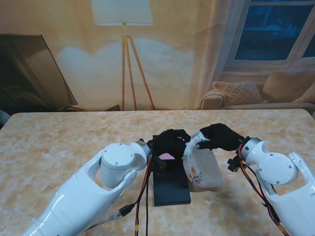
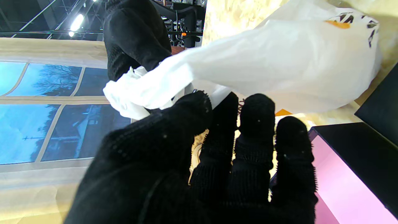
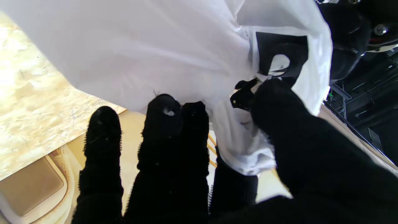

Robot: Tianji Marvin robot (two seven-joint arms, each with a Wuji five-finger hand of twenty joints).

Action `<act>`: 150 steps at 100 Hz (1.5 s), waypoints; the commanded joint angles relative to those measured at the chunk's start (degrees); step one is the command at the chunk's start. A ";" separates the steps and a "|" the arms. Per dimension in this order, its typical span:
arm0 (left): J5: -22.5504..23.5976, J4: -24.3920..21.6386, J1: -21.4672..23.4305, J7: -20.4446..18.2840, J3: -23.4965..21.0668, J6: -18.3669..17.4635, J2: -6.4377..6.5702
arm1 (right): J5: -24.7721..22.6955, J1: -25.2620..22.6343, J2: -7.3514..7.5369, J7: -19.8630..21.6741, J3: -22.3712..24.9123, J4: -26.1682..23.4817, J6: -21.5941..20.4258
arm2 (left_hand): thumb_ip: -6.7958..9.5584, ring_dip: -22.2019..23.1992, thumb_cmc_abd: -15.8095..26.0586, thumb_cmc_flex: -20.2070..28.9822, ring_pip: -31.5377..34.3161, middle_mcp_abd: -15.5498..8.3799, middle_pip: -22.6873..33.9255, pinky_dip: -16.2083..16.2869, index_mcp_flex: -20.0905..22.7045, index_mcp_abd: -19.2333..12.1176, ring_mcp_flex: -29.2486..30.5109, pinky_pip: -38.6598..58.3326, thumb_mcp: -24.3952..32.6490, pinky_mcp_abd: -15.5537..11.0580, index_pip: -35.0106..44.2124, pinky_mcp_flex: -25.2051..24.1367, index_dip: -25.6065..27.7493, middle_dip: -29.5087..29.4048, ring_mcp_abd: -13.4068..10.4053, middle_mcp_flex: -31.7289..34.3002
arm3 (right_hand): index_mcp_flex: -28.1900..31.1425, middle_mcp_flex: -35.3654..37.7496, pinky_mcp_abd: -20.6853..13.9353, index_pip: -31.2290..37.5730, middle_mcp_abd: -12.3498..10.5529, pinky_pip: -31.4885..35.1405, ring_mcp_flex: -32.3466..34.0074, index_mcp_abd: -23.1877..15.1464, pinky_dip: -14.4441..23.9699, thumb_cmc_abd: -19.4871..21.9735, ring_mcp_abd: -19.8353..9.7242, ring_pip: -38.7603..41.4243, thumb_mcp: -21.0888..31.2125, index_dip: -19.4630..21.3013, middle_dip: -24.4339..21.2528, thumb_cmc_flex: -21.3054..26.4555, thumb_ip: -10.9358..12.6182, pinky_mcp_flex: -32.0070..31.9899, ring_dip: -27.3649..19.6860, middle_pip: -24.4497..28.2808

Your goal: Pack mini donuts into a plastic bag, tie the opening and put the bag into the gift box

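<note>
The desk [image 1: 59, 142] has a marbled beige top and carries all the items. Both white arms rise from the near corners and meet at the middle of the desk.

The gift box [image 1: 170, 184] is black and lies open at the centre, its dark flat panel toward the near side and a pink lining [image 2: 348, 183] visible at its far end. It sits just left of the bag.

The plastic bag [image 1: 202, 169] is white with orange and dark print. Its body rests on the desk, touching or just beside the right edge of the box; which one cannot be told. The top of the bag is gathered into a twisted neck [image 2: 149, 87] that stretches up and left from the body. The contents cannot be made out.

The right hand [image 1: 221, 136], in a black glove, has its fingers [image 3: 168, 124] closed on the gathered neck from the right side.

The left hand [image 1: 171, 141], also gloved black, is over the far end of the box. Its fingers [image 2: 258, 115] are curled against the bag's neck, but whether they grip it cannot be told.
</note>
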 commanded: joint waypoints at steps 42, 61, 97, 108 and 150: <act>2.37 -0.83 0.35 -0.71 -0.49 0.37 0.31 | -3.97 -1.27 -0.01 -0.55 1.03 -0.08 -0.50 | -0.05 -3.46 0.96 1.48 -5.02 -0.46 -0.51 -2.64 -1.85 0.84 0.44 -3.61 -0.89 2.57 0.79 1.52 2.84 -1.12 -0.58 -0.89 | 7.08 6.50 -0.17 13.12 -2.70 4.82 6.51 -0.27 -1.05 -3.70 -2.99 8.09 7.66 3.94 2.88 1.90 -2.26 4.18 0.06 4.98; 3.22 -0.61 0.24 -0.89 -0.33 0.25 0.44 | -4.22 -1.32 0.19 0.18 1.97 0.63 -0.86 | -0.13 -6.22 0.96 1.74 -8.58 -0.22 -1.62 -5.47 -1.99 1.28 0.60 -5.58 -0.82 3.11 0.96 1.93 2.87 -2.53 -0.07 -0.96 | 7.29 6.81 -0.10 13.37 -2.68 4.58 6.81 -0.22 -1.34 -3.45 -2.94 8.03 7.98 3.71 3.01 1.83 -2.63 4.23 -0.09 5.22; 4.31 0.05 0.34 -0.32 0.01 -0.66 0.36 | -2.91 -0.41 0.30 1.58 2.22 2.26 0.79 | -0.44 -9.81 -0.55 1.34 -11.05 0.65 -1.58 -9.24 -1.05 3.05 2.65 -5.32 1.89 4.08 1.55 3.75 2.51 -4.93 0.80 0.34 | 6.66 5.49 0.29 13.27 -2.25 4.05 5.26 -0.24 -1.49 -0.14 -2.27 8.22 3.95 3.68 3.05 1.47 -1.84 2.82 0.23 5.43; 4.50 0.41 0.22 -0.12 -0.06 -0.62 0.30 | -2.02 -0.16 0.48 2.70 2.44 2.65 0.83 | -0.49 -9.84 -1.12 1.36 -10.60 0.94 -1.31 -9.40 -0.54 3.60 3.33 -4.84 2.68 4.17 1.82 4.20 2.37 -5.01 0.87 0.99 | 6.67 5.79 0.38 13.27 -2.14 4.12 5.52 -0.24 -1.43 1.04 -2.11 8.47 2.97 3.70 2.93 1.11 -1.29 2.85 0.30 5.62; 5.97 1.08 -0.20 -1.78 0.18 -2.30 0.96 | -1.96 -1.23 0.65 3.28 3.86 2.34 0.30 | -0.57 -9.09 -2.47 0.59 -9.06 1.33 -0.37 -9.26 0.74 4.05 3.97 -4.08 5.82 4.27 2.60 4.06 2.72 -4.62 1.27 2.00 | 6.83 5.88 0.49 13.13 -2.15 4.17 5.60 -0.52 -1.34 2.10 -2.10 8.85 1.78 3.90 2.79 1.35 -0.49 2.70 0.30 6.03</act>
